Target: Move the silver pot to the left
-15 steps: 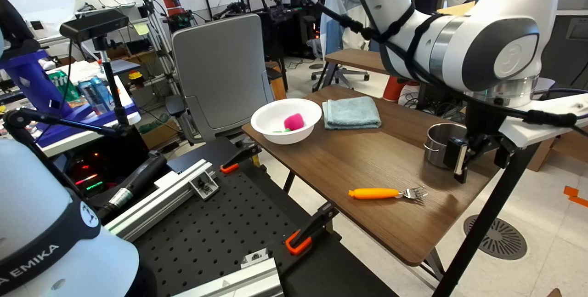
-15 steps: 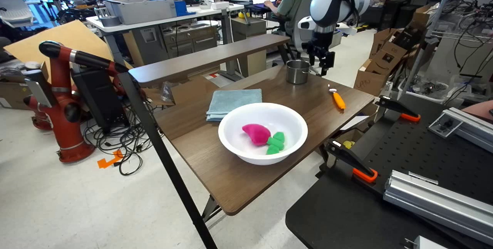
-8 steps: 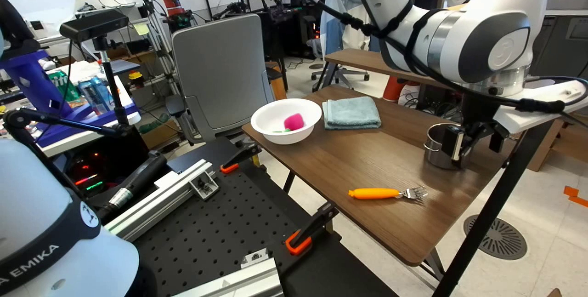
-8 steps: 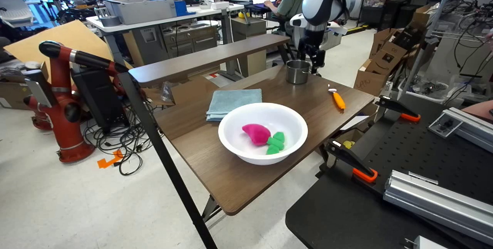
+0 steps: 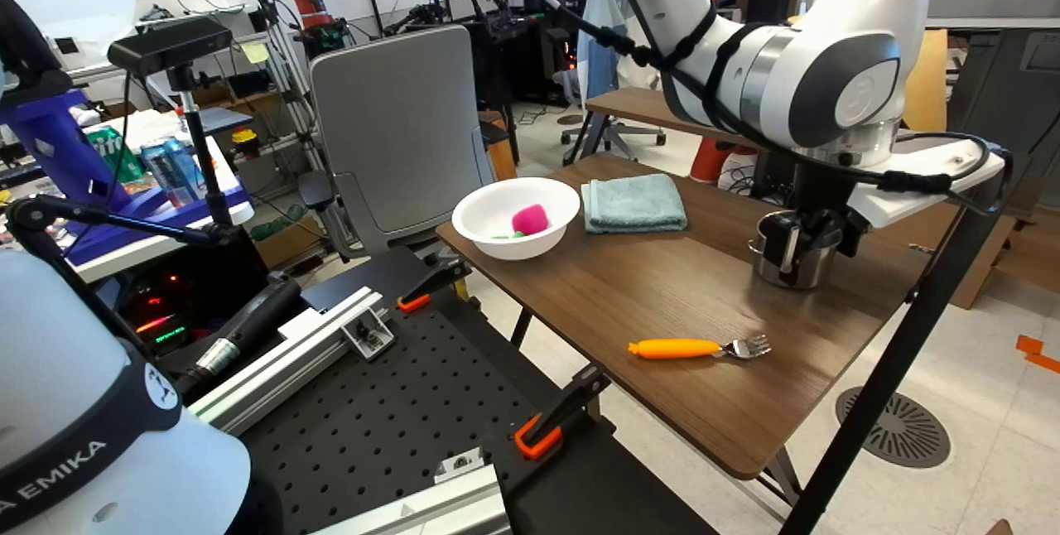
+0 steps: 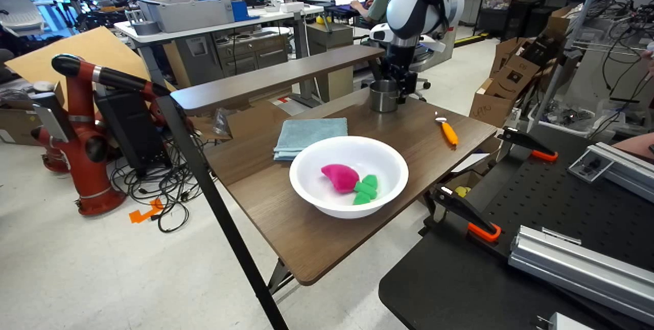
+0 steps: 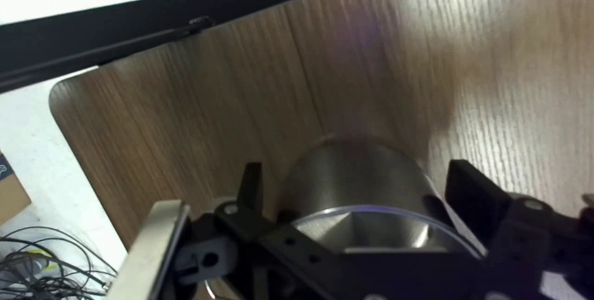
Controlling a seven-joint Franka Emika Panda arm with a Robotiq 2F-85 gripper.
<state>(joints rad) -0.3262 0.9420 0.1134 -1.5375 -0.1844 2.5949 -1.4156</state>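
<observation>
The silver pot stands upright on the brown table; it also shows in an exterior view. My gripper is low at the pot, with one black finger in front of its side. In the wrist view the fingers of my gripper are wide apart, one on each side of the pot. A narrow gap shows between the pot's wall and the right finger. The left finger also seems apart from it. The gripper's body hides the near part of the pot's rim.
A white bowl holds a pink piece and a green piece. A folded teal towel lies beside it. A fork with an orange handle lies on the table. A raised shelf runs along one table side.
My gripper has moved left in both exterior views and is now around the pot. The pot has shifted a little to the left in both exterior views over the last half second.
</observation>
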